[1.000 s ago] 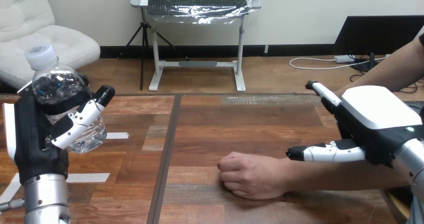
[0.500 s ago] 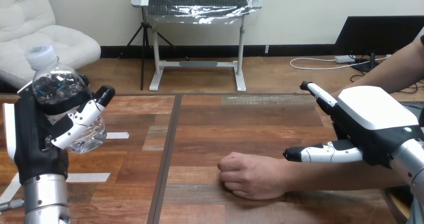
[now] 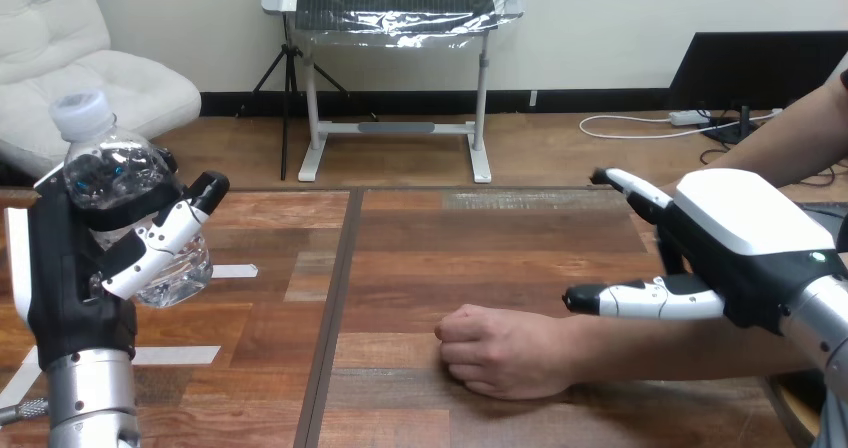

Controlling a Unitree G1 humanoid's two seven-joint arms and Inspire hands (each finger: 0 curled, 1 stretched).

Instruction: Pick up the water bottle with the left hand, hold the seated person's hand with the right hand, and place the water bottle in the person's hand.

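Now the R hand (image 3: 745, 243) has crept a bit toward the view's left vs. a sec ago: thumb tip and the upper fingertip both sit further left, closer to the person's hand (image 3: 505, 348). It's spread wide, fingers straight, thumb out, holding nothing. It hangs over the person's forearm, w/ the thumb just above the wrist area; can't tell if it touches, and nothing is curled round the wrist.

The person's hand hasn't moved: a closed fist, knuckles down on the desk (image 3: 450, 238), near the middle-front.

L hand (image 3: 75, 268) is unchanged too. Its fingers are wrapped round the water bottle (image 3: 105, 168), which is held upright and lifted off the desk at the view's far left, white cap on top, well apart from the fist.

My read: pickup is done, the R-hand hold is in progress, not yet made. The fist likely has to open before any handover.

Writing: none legible. The bottle looks clear and unlabelled from this side; tape strips (image 3: 235, 270) on the desk are blank.
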